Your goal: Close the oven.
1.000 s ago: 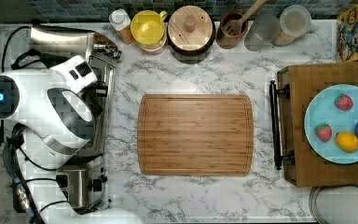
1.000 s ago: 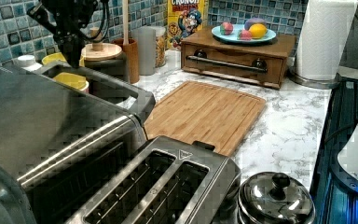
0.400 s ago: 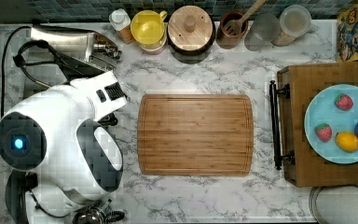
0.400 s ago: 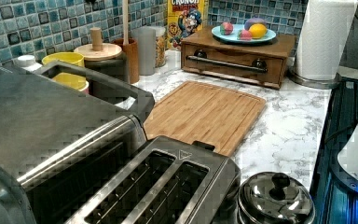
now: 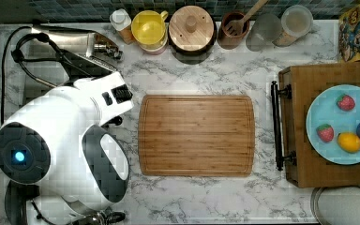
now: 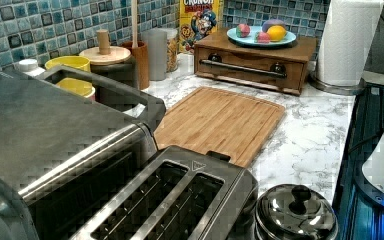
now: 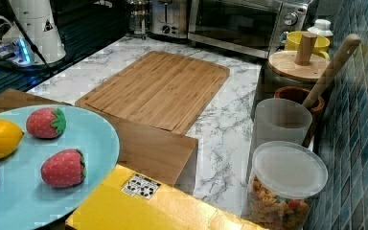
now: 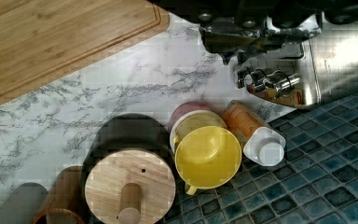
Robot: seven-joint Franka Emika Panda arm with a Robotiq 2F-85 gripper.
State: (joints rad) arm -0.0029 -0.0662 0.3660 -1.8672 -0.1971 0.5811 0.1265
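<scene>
Oven [image 7: 242, 21] door looks shut; arm [image 5: 61, 145] at its 6 o'clock could clip toaster [image 6: 170, 200] retreating. Finger state: closed.

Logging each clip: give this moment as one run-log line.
oven: door looks shut | arm: over the oven, top view | cutting board: bare

I count one oven [image 7: 239, 21], one toaster [image 6: 170, 205] and one cutting board [image 5: 196, 135]. On the plate [image 5: 328, 105] I count two strawberries [image 7: 45, 122] and one lemon [image 5: 349, 142].
</scene>
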